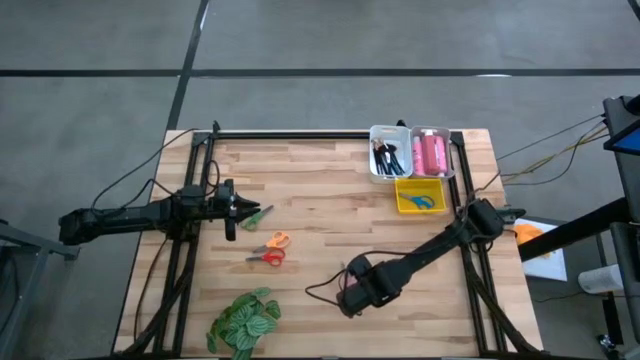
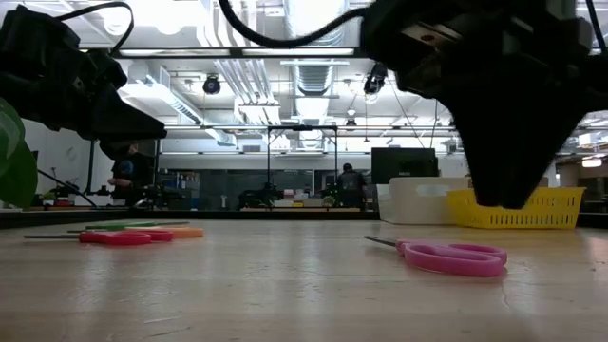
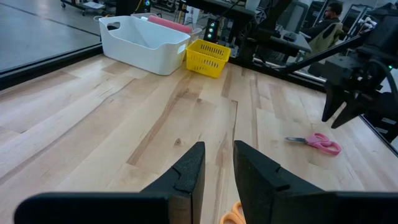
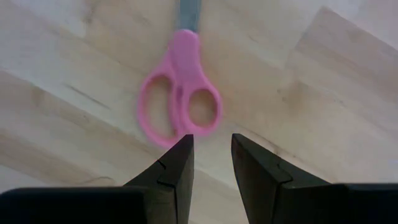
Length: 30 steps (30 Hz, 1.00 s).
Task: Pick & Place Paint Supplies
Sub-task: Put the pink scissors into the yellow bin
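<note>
Pink-handled scissors [image 4: 180, 102] lie flat on the wooden table, also visible in the low view as pink scissors [image 2: 454, 256]. My right gripper [image 4: 211, 140] hangs just above their handle loops, pointing down, open by a narrow gap and touching nothing. In the high view my right gripper [image 1: 352, 290] hides them. My left gripper [image 3: 217, 152] waits at the table's left, held level, open and empty. Just in front of my left gripper [image 1: 240, 209] lie green scissors [image 1: 260, 214]. Orange scissors [image 1: 279, 240] and red scissors [image 1: 268, 257] lie flat nearer the middle.
At the far right stand a white bin of brushes [image 1: 388, 155] and a white bin of pink tubes [image 1: 432, 153]. Just nearer, a yellow basket [image 1: 404, 203] holds blue scissors [image 1: 422, 201]. A green leafy plant [image 1: 243, 320] lies near the front left edge.
</note>
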Each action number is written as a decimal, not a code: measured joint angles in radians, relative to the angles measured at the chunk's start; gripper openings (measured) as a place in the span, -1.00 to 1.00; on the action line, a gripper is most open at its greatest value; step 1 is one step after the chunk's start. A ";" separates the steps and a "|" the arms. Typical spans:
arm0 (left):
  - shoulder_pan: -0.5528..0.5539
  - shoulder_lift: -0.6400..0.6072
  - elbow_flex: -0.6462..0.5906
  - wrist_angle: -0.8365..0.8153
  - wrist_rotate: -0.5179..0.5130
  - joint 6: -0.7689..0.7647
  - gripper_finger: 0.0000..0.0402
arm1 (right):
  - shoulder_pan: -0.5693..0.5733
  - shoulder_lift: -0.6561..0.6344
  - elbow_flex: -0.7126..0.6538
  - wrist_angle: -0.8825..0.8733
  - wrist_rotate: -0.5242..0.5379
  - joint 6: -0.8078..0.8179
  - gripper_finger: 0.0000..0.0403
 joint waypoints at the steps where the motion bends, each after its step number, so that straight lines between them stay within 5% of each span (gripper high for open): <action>1: 0.000 0.000 0.000 0.000 0.000 0.000 -0.57 | 0.001 0.000 -0.005 -0.004 0.000 0.003 -0.48; 30: 0.000 0.000 0.000 0.000 0.000 0.000 -0.57 | -0.005 0.077 -0.031 0.040 -0.003 0.016 -0.48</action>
